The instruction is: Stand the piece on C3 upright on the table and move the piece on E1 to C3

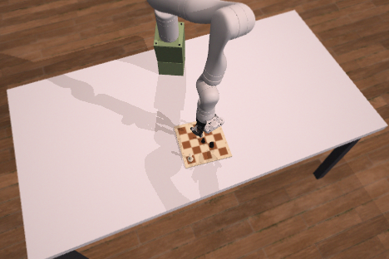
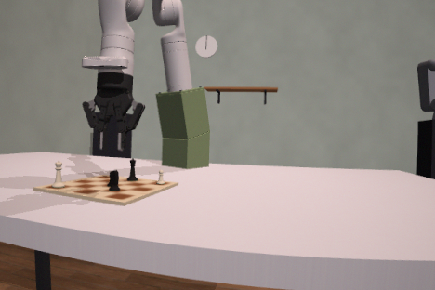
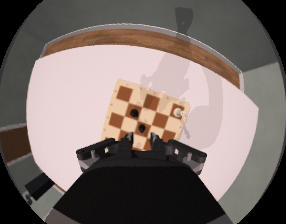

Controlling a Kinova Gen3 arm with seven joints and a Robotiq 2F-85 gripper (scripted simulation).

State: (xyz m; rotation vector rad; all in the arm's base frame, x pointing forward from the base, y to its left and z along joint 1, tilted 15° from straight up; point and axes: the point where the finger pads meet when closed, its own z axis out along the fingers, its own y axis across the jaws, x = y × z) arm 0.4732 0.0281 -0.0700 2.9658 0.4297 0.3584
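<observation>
The gripper (image 2: 112, 151) was held above the far edge of the board (image 2: 139, 193), pointing straight down, clear of every piece. Its fingers were drawn partway together with a narrow gap left between them, and nothing was gripped. Five pieces were seen on the board: a white piece (image 2: 58, 174) on the left corner, a white pawn (image 2: 161, 177) on the right corner, a tall black piece (image 2: 133, 170) towards the back, and a squat black piece (image 2: 113, 180) near the middle, probably on C3, with another black piece close by it. The edge letters could not be read, so the piece on E1 could not be told. The board lay on the table (image 1: 291, 91) before the green pedestal (image 1: 169, 56).
</observation>
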